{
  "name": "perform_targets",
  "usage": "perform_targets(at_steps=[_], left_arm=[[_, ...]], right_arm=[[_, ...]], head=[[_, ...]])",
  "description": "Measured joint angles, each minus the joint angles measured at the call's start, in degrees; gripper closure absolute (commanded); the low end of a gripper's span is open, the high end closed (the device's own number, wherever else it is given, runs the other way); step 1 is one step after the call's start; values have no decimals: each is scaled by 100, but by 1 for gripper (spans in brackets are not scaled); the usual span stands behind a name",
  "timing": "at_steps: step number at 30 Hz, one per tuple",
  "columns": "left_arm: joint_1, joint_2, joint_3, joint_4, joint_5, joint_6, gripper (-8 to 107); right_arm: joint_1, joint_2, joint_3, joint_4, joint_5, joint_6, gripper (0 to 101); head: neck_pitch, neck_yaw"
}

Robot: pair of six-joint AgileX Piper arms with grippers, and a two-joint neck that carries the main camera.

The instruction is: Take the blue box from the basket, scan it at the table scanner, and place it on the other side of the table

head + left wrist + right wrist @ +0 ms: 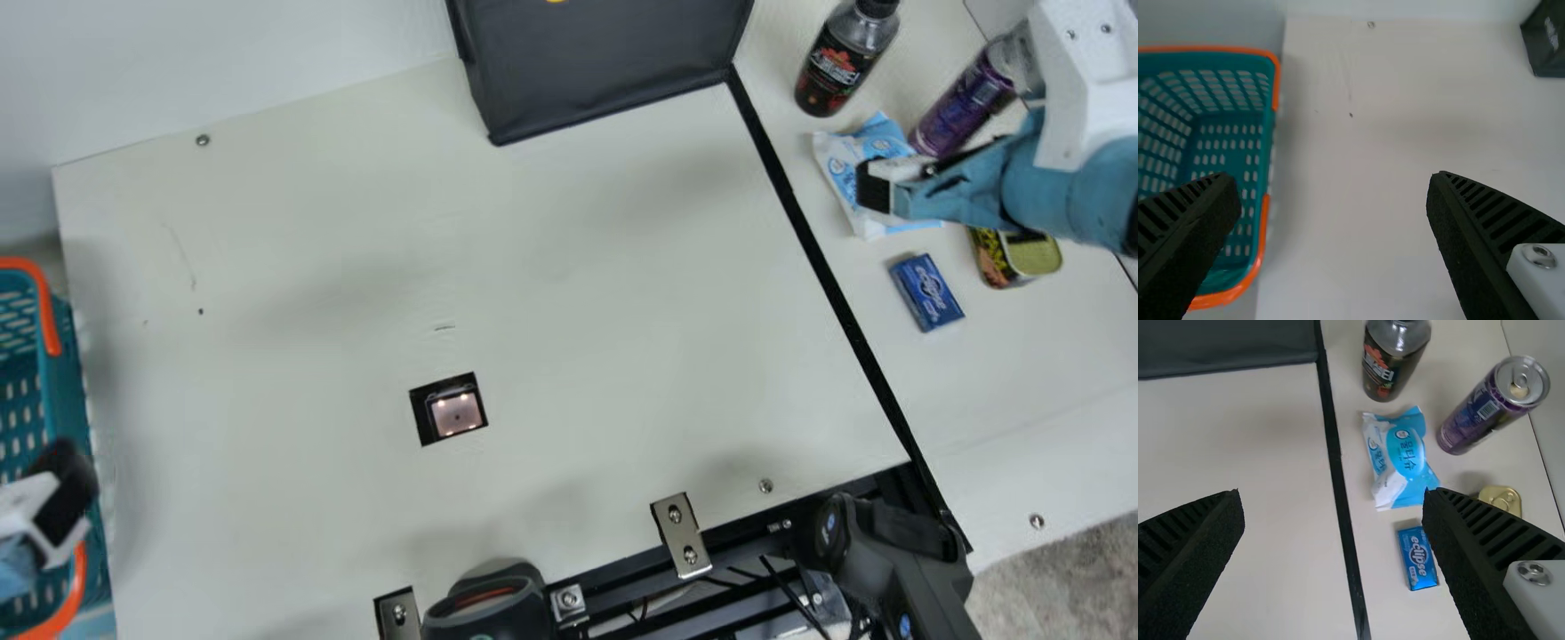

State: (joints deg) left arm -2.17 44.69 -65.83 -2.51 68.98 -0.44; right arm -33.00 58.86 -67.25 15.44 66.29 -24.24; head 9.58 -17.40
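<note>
The blue box (926, 292) lies flat on the table's right section, beyond the black strip; in the right wrist view the blue box (1418, 557) is beside that gripper's one finger. My right gripper (876, 188) hangs over the items there, and its fingers stand wide apart with nothing between them at the right gripper (1333, 493). At the left edge, my left gripper (64, 500) is above the teal basket (67, 382). The left gripper (1333, 179) is open and holds nothing; the basket (1225, 150) shows its perforated floor. A square scanner window (452, 411) is set into the table.
Around the blue box are a white-and-blue packet (858, 169), a dark bottle (840, 67), a purple can (965, 102) and a tin (1022, 258). A black bag (605, 62) stands at the back. Handheld scanners (489, 604) sit along the front edge.
</note>
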Motion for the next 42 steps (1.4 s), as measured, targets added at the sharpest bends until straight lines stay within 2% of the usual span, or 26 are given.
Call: perform_targets(at_steps=[4, 12, 32, 42], left_arm=[[51, -142, -300, 111, 43, 44, 9], [51, -142, -304, 98, 75, 44, 9], [51, -142, -304, 98, 78, 44, 9], [51, -142, -304, 98, 68, 44, 9]], right_arm=[[409, -194, -29, -225, 40, 293, 6], [1211, -594, -88, -612, 119, 877, 6], [3227, -1597, -252, -1582, 317, 2344, 6], [3369, -1655, -252, -1630, 342, 2424, 6]], head=[[0, 510], [0, 1529], [0, 1564], [0, 1564]])
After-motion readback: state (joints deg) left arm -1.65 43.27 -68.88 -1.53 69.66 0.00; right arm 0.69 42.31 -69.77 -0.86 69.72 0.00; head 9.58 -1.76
